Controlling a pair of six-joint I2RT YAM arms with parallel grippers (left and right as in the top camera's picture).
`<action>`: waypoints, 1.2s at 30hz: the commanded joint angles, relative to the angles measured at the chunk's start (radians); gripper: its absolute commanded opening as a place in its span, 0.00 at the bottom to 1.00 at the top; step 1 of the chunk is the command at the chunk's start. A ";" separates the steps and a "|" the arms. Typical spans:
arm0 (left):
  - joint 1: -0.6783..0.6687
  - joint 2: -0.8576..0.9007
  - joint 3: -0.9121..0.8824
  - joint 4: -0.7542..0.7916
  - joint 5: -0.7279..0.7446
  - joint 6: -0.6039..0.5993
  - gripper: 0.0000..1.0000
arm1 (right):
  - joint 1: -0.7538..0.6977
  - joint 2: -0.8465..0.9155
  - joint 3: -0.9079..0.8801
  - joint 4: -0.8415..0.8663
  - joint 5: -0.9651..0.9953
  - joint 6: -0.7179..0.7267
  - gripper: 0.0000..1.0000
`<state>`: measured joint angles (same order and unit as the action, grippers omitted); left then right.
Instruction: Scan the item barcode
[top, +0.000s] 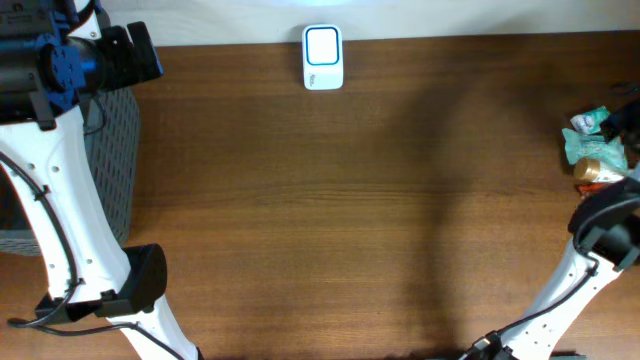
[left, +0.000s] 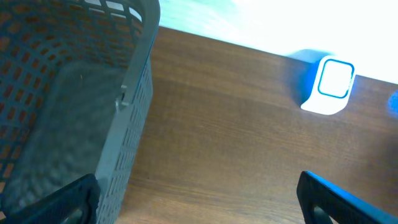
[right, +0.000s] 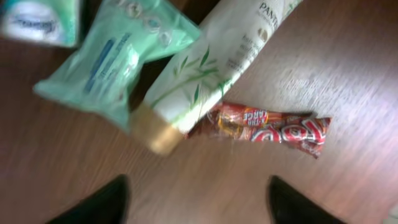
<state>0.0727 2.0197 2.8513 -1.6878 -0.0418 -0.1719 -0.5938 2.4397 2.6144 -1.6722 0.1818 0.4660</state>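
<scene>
**A:** where's the stuff to scan, anyone?

**B:** far right of the bench (top: 350, 220): Pantene tube (right: 211, 68), red candy bar (right: 273, 127) right up against its gold cap end, green wipes pack (right: 118, 56) beside it. right claw (right: 198, 186) spread above them, gripping nothing. left claw (left: 196, 199) wide open by the grey basket (left: 124, 124). barcode scanner (top: 322, 57) at the back edge

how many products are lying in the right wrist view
4: a teal-and-white pack top left, a green packet beside it, a white tube in the middle, a red candy wrapper by its cap. Others may lie off frame.
</scene>
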 joint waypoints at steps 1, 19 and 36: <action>0.002 -0.005 0.001 0.000 0.000 0.009 0.99 | 0.019 -0.219 0.022 -0.027 -0.124 -0.031 0.86; 0.002 -0.005 0.001 0.000 0.000 0.009 0.99 | 0.641 -1.343 -0.719 -0.026 -0.109 -0.137 0.99; 0.002 -0.005 0.001 0.000 0.000 0.009 0.99 | 0.641 -1.503 -1.009 0.038 -0.133 -0.170 0.99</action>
<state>0.0727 2.0197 2.8513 -1.6875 -0.0414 -0.1719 0.0391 0.9554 1.6833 -1.6741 0.0578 0.3317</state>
